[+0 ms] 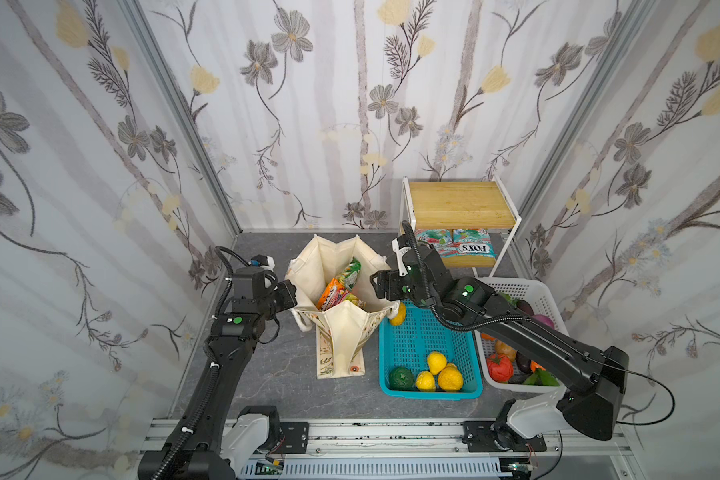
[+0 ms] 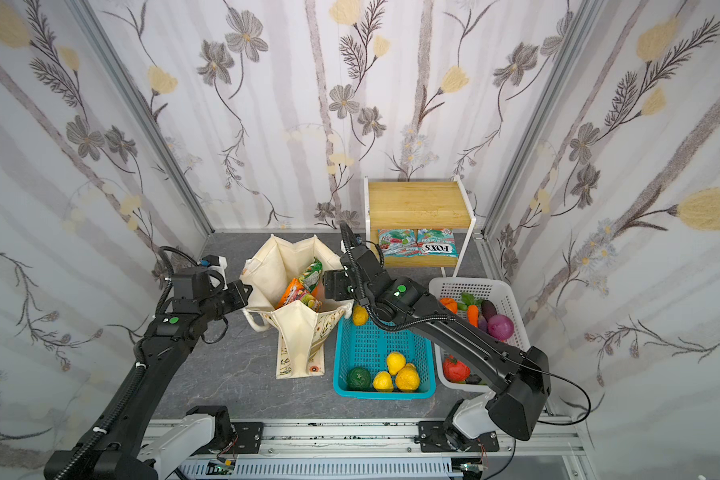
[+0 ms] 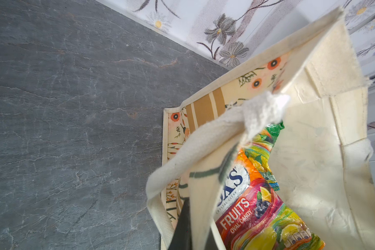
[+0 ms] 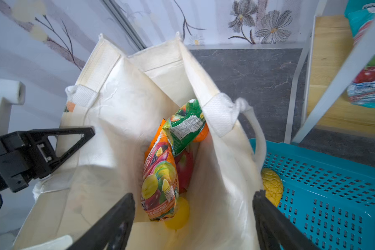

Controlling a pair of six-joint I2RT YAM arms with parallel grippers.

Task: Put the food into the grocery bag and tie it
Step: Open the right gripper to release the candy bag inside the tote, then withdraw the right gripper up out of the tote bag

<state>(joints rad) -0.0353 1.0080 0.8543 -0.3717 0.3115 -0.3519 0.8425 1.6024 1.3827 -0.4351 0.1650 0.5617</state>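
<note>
The grocery bag point(image 1: 341, 332) stands open on the grey table in both top views, cream with a floral print point(image 2: 296, 328). My left gripper point(image 1: 292, 297) is shut on the bag's left rim point(image 3: 206, 194); the cloth is pinched between its dark jaws point(image 3: 195, 227). My right gripper point(image 1: 381, 284) is open at the bag's right rim. Its fingers point(image 4: 117, 216) straddle that wall, holding nothing. Inside lie an orange snack packet point(image 4: 160, 181), a green packet point(image 4: 185, 125), a pink dragon fruit point(image 4: 185, 166), a yellow lemon point(image 4: 179, 214) and an orange point(image 4: 202, 134).
Right of the bag, a teal basket point(image 1: 425, 340) holds several yellow fruits and a green one; one lemon point(image 1: 397, 314) lies against the bag. A white basket point(image 1: 516, 286) of toy vegetables sits beyond it. A wooden shelf rack point(image 1: 460, 203) with candy packets point(image 1: 472, 247) stands behind.
</note>
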